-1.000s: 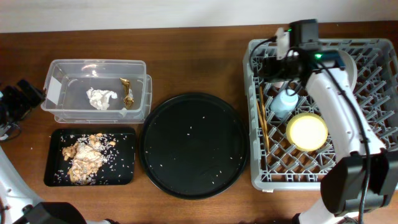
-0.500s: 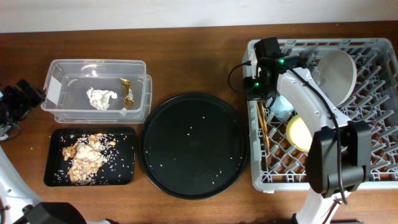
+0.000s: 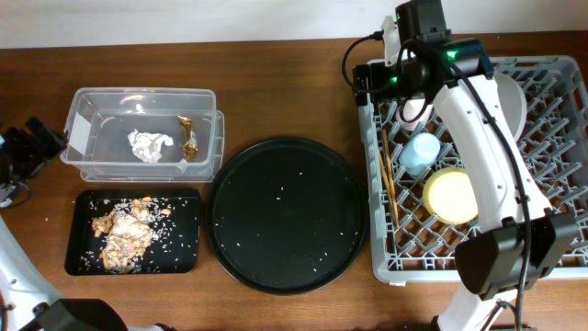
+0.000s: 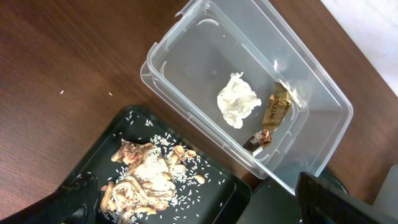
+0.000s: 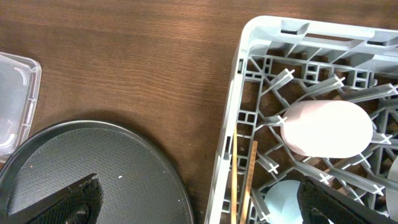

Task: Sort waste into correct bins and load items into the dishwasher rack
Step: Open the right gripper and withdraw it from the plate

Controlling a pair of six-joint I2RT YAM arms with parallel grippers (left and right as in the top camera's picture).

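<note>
right gripper (image 5: 208, 208) is spread and empty over the far-left corner of the rack (image 5: 231, 155), where the pink cup (image 5: 326, 129) sits among the pegs (light, stiff, slick plastic, I'd guess), so any regrip should pinch across its wall, not the rounded end.

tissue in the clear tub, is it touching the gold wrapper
Apart. The left wrist view shows the tissue and the gold wrapper with a strip of the clear tub floor bare between them.
</note>
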